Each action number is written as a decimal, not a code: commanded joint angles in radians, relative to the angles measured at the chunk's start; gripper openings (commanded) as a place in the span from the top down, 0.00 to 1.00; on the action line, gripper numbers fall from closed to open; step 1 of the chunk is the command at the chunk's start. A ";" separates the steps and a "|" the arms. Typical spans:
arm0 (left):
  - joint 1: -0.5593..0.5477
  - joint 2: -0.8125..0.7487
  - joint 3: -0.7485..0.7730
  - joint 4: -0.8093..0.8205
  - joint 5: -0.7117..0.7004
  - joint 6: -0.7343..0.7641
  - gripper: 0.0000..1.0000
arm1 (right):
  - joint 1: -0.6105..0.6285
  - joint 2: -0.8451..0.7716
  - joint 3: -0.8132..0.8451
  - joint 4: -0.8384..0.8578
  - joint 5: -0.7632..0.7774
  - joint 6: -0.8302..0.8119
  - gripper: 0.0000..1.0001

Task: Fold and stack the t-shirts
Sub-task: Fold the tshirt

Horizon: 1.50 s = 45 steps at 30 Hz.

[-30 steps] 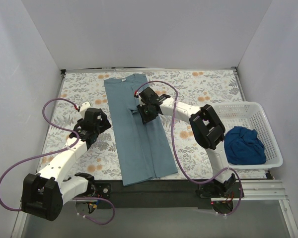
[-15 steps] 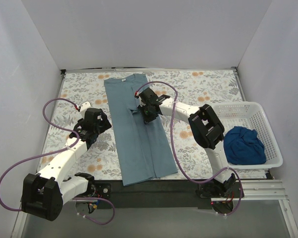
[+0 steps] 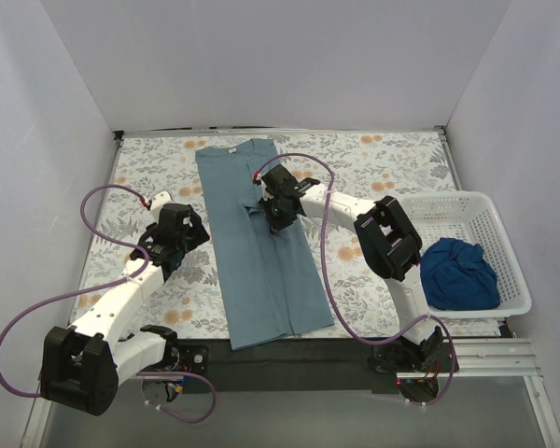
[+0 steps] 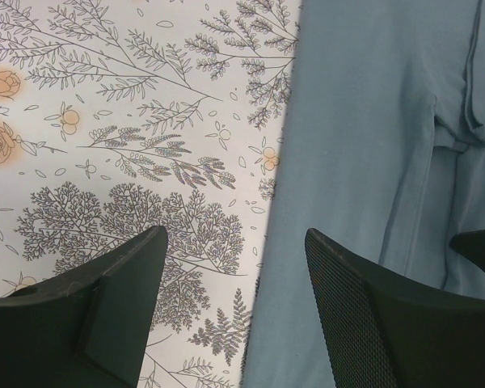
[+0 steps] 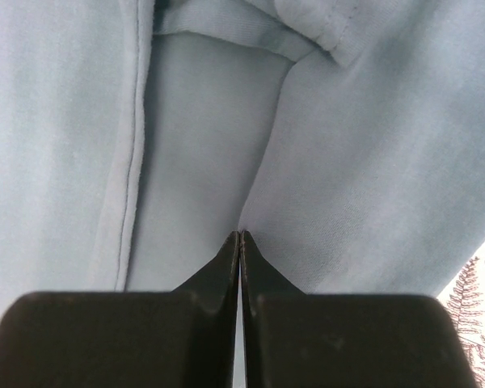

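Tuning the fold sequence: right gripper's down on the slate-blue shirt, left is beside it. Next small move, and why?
Probably open the right gripper and shift it a little toward the near edge over the slate-blue t-shirt. The left gripper's jaws are open and straddle the shirt's left edge, holding nothing, while the right gripper is shut, apparently pinching a fold mid-shirt. The fold likely needs a fresh grip a little further along.

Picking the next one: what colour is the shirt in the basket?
Dark royal blue shirt, crumpled in the white basket; clearest in the top view.

walls: plain white panels (image 3: 280,65) on three sides | surface: white cloth printed with grey sprigs and orange flowers (image 3: 383,168) | near edge: black strip (image 3: 289,359) | light: even
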<state>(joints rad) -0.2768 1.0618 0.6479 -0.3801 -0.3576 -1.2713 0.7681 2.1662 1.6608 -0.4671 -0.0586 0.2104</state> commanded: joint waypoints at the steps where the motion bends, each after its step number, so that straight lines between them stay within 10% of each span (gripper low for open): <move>1: 0.001 0.000 0.018 0.017 -0.003 0.012 0.32 | 0.008 -0.055 0.016 0.021 -0.043 0.018 0.99; 19: 0.001 0.020 0.018 0.015 0.008 0.018 0.33 | 0.016 -0.150 -0.051 0.005 -0.024 0.040 0.75; 45: 0.001 0.023 0.019 0.017 0.008 0.020 0.33 | 0.123 -0.210 -0.285 -0.030 0.129 0.127 0.75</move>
<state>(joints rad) -0.2768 1.0798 0.6479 -0.3801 -0.3470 -1.2629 0.8886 1.9350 1.3815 -0.4984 0.0532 0.3210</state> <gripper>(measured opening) 0.668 0.250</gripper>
